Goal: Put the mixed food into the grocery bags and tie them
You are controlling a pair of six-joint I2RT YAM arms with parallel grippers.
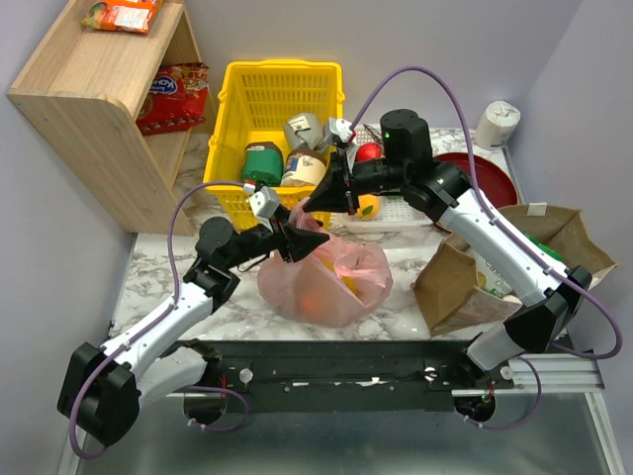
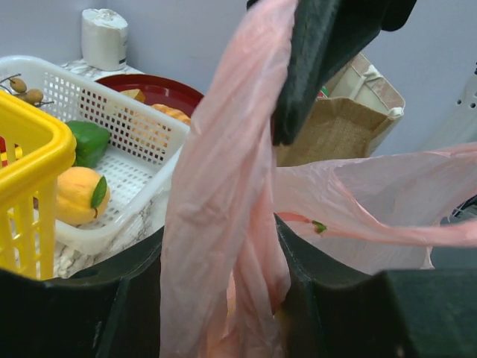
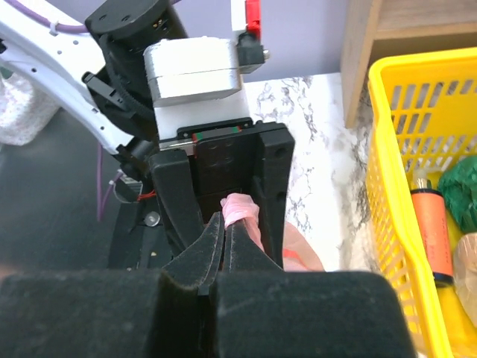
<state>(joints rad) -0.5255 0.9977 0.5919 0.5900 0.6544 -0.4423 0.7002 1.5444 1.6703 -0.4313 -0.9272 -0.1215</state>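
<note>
White arms, black joints, purple cables, black hands

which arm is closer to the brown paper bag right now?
Right. The right arm crosses over the brown paper bag. The left arm reaches in from the other side of the pink plastic bag, well apart from the paper bag.

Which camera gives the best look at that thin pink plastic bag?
The top external view: the whole thin pink plastic bag sits on the table, orange fruit showing through. The left wrist view shows mostly its stretched handle; the right wrist, a pinched pink scrap.
</note>
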